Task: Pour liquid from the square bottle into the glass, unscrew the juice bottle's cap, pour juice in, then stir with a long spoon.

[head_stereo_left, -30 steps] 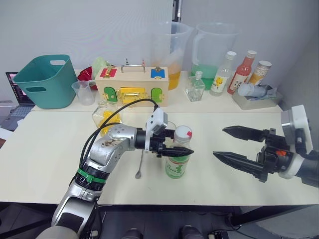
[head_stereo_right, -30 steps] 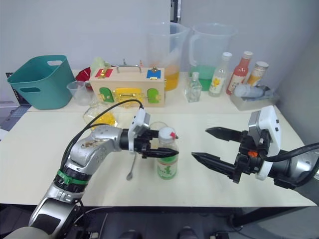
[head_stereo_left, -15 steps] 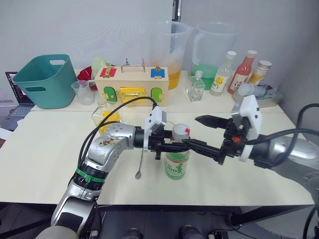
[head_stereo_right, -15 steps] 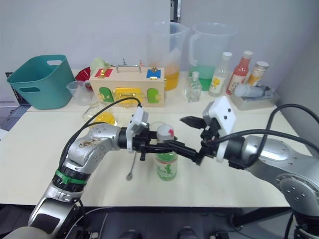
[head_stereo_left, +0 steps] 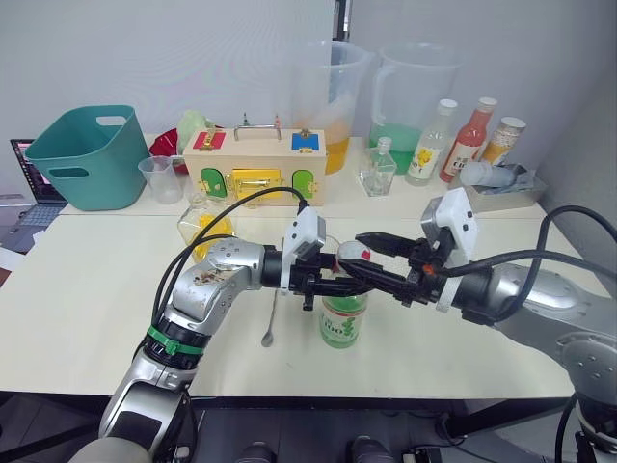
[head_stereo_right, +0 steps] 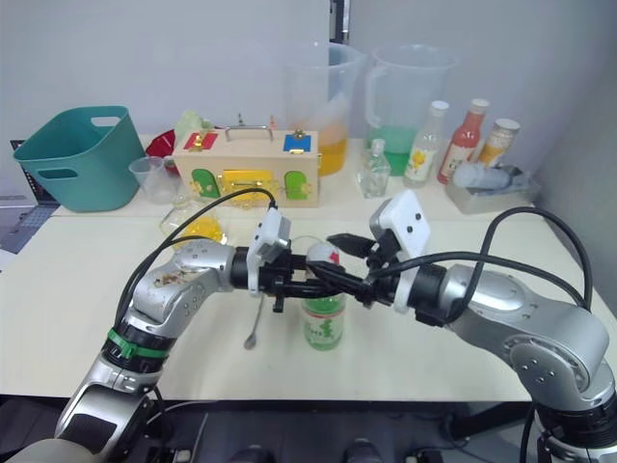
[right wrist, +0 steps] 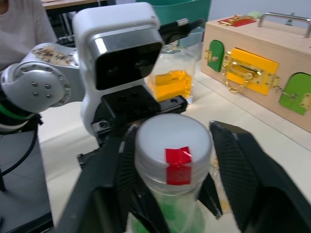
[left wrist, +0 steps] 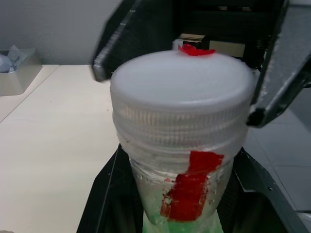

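A cream table stands before a grey wall, with a rear shelf carrying a teal tub and a wooden latch box. The juice bottle stands upright at table centre. The left gripper is closed on its neck just below the cap. The right gripper, entering from 3 o'clock, has its fingers spread on either side of the cap, not yet clamped. The square bottle sits at 10 o'clock from the juice bottle. The long spoon lies at its 9 o'clock.
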